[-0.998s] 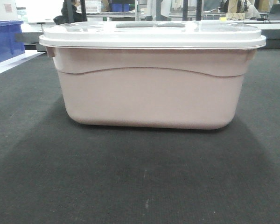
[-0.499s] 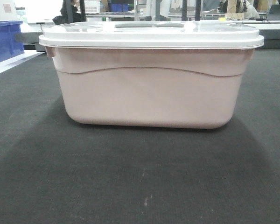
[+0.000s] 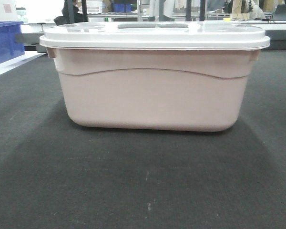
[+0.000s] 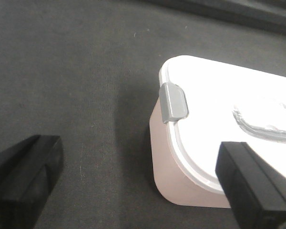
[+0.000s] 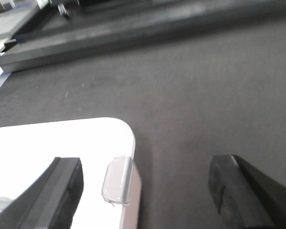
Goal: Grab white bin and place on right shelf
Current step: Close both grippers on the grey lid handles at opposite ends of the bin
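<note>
- Pinkish-white plastic with a white lid: the white bin sits on the dark mat, straight ahead of you.
- Your left gripper and right gripper gape wide and hold nothing, one over each end of the bin.
- If you grip only the lid rim, a grey latch may pop and drop the bin.

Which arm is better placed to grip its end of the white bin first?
Right, probably. The right gripper is open, and one grey latch of the white bin sits level between its fingers; the left gripper, also open, has the other latch farther ahead.
</note>
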Motion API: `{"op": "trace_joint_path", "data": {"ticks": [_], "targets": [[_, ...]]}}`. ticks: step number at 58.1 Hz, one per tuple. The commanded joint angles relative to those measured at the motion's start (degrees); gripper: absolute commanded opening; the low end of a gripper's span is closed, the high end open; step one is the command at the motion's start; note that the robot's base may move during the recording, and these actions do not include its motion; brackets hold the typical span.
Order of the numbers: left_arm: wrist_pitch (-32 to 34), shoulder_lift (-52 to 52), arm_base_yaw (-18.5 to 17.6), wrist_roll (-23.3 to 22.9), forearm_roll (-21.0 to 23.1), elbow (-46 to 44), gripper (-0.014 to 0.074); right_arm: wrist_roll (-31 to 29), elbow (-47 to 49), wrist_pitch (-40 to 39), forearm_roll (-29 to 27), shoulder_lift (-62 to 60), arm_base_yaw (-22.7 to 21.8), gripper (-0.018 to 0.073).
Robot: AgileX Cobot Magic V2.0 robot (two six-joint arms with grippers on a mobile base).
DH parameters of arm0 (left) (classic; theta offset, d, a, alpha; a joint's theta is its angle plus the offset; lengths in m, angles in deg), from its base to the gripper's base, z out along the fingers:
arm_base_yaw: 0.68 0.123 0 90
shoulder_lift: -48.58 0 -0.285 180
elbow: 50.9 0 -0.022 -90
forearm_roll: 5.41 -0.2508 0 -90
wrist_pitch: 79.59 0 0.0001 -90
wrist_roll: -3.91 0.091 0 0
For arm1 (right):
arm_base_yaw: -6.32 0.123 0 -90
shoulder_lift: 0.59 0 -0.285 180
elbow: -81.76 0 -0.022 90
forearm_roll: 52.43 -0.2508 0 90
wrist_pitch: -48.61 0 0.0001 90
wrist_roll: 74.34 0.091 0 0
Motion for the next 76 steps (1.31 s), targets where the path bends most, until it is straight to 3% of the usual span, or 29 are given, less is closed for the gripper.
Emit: {"op": "trace_joint_path", "data": {"ticks": [1, 5, 6, 13, 17, 22, 35, 43, 59, 76], "targets": [[-1.8, -5.2, 2.8, 4.6, 6.6, -5.8, 0.0552, 0.3, 4.8, 2.1, -7.2, 3.8, -3.9, 0.0635], [-6.2, -9.7, 6.6, 11.4, 16.1, -8.1, 0.0545, -2.1, 5.2, 5.9, -13.1, 6.7, -7.4, 0.0635], [-8.2, -11.4, 7.9, 14.4, 20.3, -8.7, 0.0545, -3.3, 5.2, 7.3, -15.0, 7.5, -8.9, 0.0635], [-17.9, -19.3, 16.1, 27.1, 38.9, -9.2, 0.0545, -15.3, 5.2, 15.0, -28.3, 13.5, -14.5, 0.0635], [-23.1, -24.3, 19.3, 32.0, 47.1, -9.2, 0.0545, -22.3, 4.9, 19.5, -36.6, 17.2, -16.8, 0.0635], [-28.2, -29.6, 20.5, 35.5, 53.6, -9.2, 0.0545, -30.1, 3.4, 22.2, -46.0, 20.7, -18.2, 0.0635], [-33.3, -39.7, 19.9, 40.3, 59.0, -9.2, 0.0545, -49.3, -8.0, 24.0, -69.8, 25.6, -18.5, 0.0635], [-36.6, -44.7, 18.4, 44.1, 68.0, -9.2, 0.0545, -58.9, -16.4, 25.3, -82.5, 28.1, -17.7, 0.0635], [-35.0, -49.3, 11.7, 45.7, 73.0, -9.3, 0.0545, -62.4, -18.2, 26.0, -82.9, 33.5, -10.3, 0.0635], [-31.5, -49.5, 7.2, 45.8, 74.8, -9.3, 0.0545, -62.6, -12.2, 26.8, -82.9, 34.2, -7.8, 0.0635]]}}
